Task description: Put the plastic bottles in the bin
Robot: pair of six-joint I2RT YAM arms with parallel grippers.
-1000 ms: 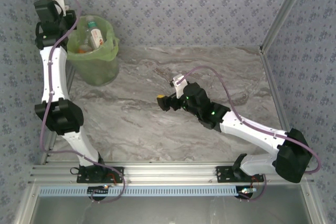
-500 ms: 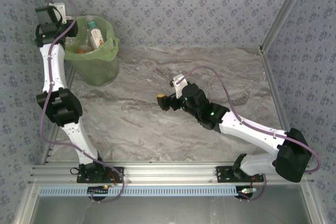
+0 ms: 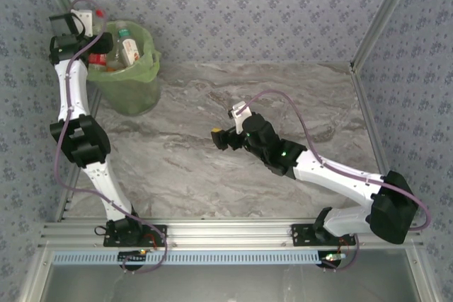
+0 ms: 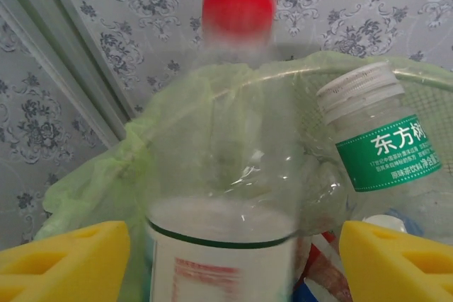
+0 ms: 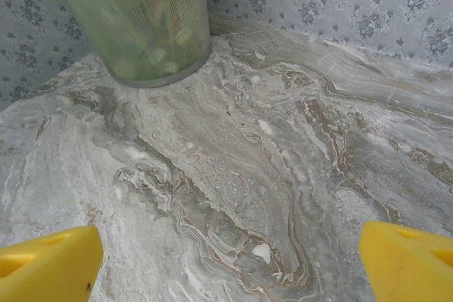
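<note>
- The red-capped bottle (image 4: pixel 219 175) is positioned over the far-left rim of the bin (image 3: pixel 134 90), between the pads of the left gripper (image 4: pixel 233 259). The jaws are spread, with a gap on each side, so the bottle is judged released.
- The arm should be held steady until the bottle clears the rim.
- The bottle's long axis is directed away from the wrist, cap toward the far wall.
- The right gripper (image 5: pixel 226 259) is spread wide with nothing held, above the table (image 5: pixel 248 139).
</note>
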